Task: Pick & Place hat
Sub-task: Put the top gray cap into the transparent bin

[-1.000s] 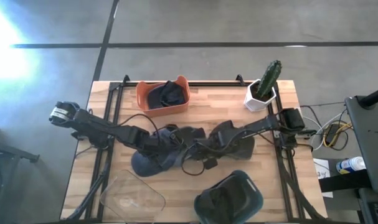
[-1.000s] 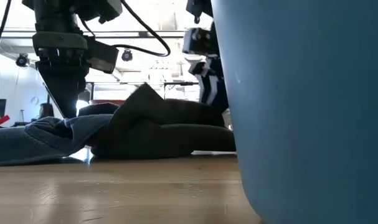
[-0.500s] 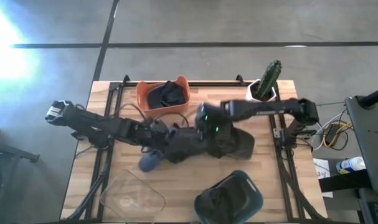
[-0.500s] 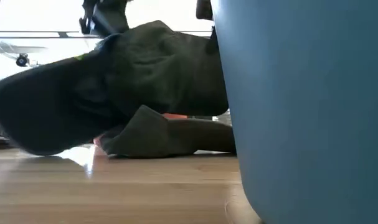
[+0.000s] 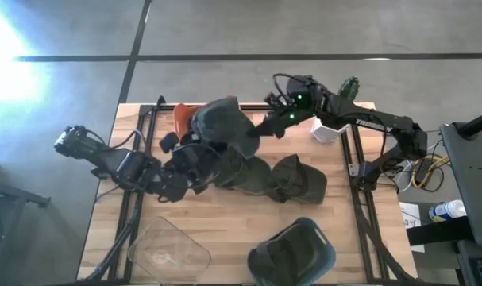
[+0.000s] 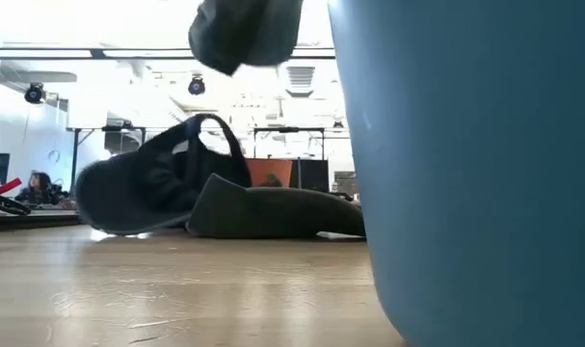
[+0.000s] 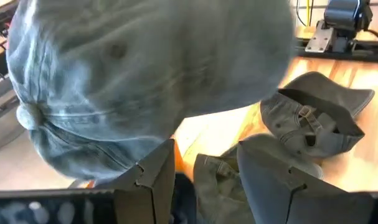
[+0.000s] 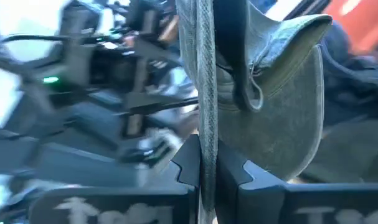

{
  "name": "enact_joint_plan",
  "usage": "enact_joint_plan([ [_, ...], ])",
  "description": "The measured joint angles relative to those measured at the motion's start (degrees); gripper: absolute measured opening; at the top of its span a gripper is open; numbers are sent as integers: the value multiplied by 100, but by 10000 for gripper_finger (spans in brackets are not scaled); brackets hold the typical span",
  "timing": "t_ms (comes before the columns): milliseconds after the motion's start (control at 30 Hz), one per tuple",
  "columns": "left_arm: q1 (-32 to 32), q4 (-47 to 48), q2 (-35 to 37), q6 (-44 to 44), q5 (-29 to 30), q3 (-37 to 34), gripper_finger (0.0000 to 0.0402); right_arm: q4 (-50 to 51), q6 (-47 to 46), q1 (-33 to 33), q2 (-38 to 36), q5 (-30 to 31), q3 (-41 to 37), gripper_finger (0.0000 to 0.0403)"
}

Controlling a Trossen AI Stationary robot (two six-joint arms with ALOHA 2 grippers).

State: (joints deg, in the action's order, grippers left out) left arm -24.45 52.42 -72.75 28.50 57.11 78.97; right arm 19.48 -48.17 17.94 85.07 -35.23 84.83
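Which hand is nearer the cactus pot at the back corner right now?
Right. The right hand, shut on a lifted olive cap, is up at the back edge beside the cactus pot. The left hand sits open over the hat pile mid-table, well away from it.

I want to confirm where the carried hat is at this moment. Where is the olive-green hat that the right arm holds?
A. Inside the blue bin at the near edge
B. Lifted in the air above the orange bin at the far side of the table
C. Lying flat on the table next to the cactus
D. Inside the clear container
B: the right gripper, its jaws shut on the brim, holds the hat raised over the orange bin; the low view shows it hanging clear of the table.
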Motion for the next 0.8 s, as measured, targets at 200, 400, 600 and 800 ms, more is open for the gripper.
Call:
enact_joint_plan([
  [200, -5, -879, -153, -539, 497, -58, 167, -2854, -1690, -81, -28, 251, -52, 14],
  [400, -149, -2261, -490, -2967, 3126, -61, 167, -4370, -2479, 71, -1, 1163, -55, 13],
  [600, 171, -2920, -750, -4777, 3197, -63, 167, -4473, -2869, 123, 11, 1202, -61, 13],
  [800, 385, -3228, -947, -5501, 3290, -19, 166, -3415, -2834, 86, 16, 1746, -65, 13],
])
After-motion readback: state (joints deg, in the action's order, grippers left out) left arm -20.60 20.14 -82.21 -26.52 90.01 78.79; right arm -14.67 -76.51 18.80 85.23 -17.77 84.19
